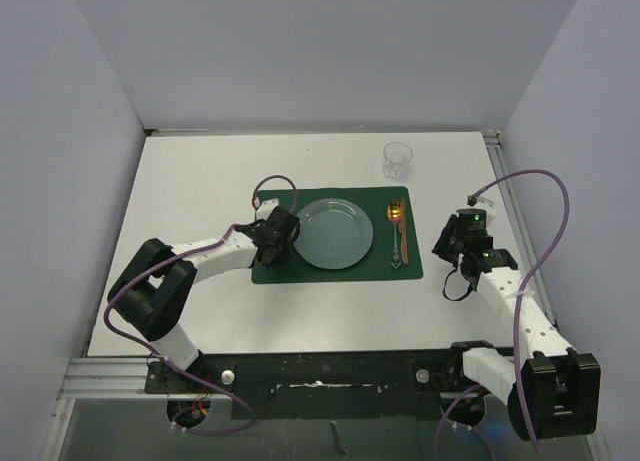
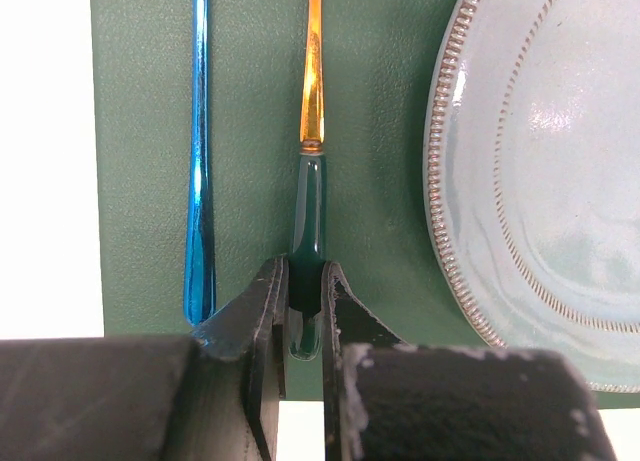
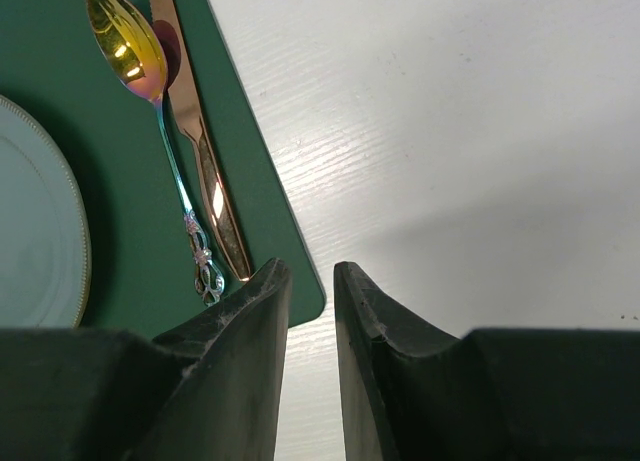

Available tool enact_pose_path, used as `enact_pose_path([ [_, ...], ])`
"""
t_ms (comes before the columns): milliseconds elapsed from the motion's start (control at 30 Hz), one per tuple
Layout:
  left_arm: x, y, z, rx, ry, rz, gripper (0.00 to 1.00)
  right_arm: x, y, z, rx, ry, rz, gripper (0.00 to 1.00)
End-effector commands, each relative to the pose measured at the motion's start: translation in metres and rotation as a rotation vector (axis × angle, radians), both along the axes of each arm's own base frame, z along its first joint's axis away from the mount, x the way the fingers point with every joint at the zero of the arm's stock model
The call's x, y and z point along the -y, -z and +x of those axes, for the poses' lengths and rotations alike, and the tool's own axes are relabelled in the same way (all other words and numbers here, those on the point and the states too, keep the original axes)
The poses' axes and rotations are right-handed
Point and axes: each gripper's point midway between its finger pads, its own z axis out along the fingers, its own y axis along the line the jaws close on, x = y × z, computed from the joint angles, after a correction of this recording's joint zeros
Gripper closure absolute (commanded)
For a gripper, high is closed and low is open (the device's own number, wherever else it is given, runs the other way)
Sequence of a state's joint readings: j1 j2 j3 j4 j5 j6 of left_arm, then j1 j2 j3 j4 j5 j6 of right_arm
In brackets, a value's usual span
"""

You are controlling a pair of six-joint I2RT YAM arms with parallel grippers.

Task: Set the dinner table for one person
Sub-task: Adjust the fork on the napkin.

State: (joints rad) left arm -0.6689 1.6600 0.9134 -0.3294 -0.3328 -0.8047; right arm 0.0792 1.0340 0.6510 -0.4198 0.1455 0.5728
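Note:
The dinner table (image 1: pixel 200 181) is a big white top carrying a dark green placemat (image 1: pixel 385 276) with a pale blue plate (image 1: pixel 335 233) at its middle. My left gripper (image 1: pixel 278 231) sits low over the placemat's left part. In the left wrist view my left gripper (image 2: pixel 304 281) is shut on the dark green handle of a gold utensil (image 2: pixel 308 211), whose head is out of frame. A blue utensil (image 2: pixel 198 181) lies just left of it. My right gripper (image 3: pixel 312 273) hovers beside the placemat's right edge, jaws slightly apart with nothing between them.
A gold-bowled spoon (image 1: pixel 396 216) and a copper knife (image 1: pixel 404 243) lie on the placemat right of the plate. A clear glass (image 1: pixel 397 159) stands on the table beyond the placemat's far right corner. Grey walls close in on three sides.

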Motion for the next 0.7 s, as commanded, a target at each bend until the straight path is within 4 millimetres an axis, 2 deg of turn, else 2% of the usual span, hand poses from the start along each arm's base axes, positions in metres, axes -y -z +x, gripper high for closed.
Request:
enact_pose_path([
  [0, 0.006, -0.011, 0.007, 0.041, 0.021, -0.019, 1.0, -0.002, -0.029, 0.017, 0.092, 0.002, 0.011, 0.74],
  [667, 0.015, -0.004, 0.026, 0.05, 0.075, 0.03, 1.0, 0.0, -0.027, 0.015, 0.083, 0.0, -0.005, 0.74],
])
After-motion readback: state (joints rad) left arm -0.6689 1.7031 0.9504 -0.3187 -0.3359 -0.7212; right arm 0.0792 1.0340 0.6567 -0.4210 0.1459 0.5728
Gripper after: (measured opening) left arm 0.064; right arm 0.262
